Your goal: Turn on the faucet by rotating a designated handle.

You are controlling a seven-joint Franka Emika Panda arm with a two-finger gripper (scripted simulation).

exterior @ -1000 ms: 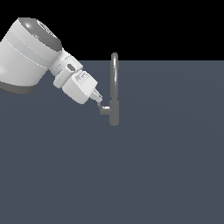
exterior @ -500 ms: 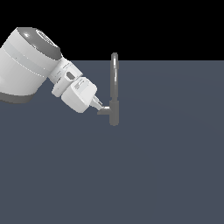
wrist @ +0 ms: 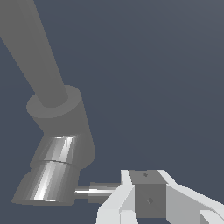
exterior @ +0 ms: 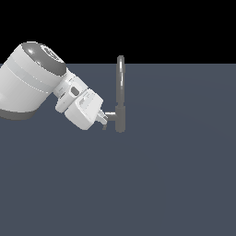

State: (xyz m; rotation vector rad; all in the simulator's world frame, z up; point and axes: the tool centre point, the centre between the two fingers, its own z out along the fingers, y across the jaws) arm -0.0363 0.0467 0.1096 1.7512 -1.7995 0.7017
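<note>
No containers are showing anywhere in either view; the scene is only a flat dark grey-blue floor (exterior: 175,175) under a black band at the top of the exterior frame. The faucet (exterior: 120,94) is standing upright a little left of the exterior frame's centre, its slender tube rising to a rounded top just above the floor's horizon line and its thicker lower body sitting below. The handle (exterior: 110,115) is sticking out horizontally from that lower body toward the exterior view's left, as a short thin stub. The white arm is reaching in from the upper left of the frame, and the gripper (exterior: 104,119) is sitting right at the outer end of the stub, apparently touching it. In the wrist view the faucet (wrist: 57,131) is filling the frame beside the thin shiny handle (wrist: 94,191), whose end is running in between the white fingers (wrist: 114,202); whether they are clenched on it or merely around it cannot be told. Compared with the frame a second ago, the arm's bulky white body has been sinking slightly lower, while the faucet is standing where it was.
</note>
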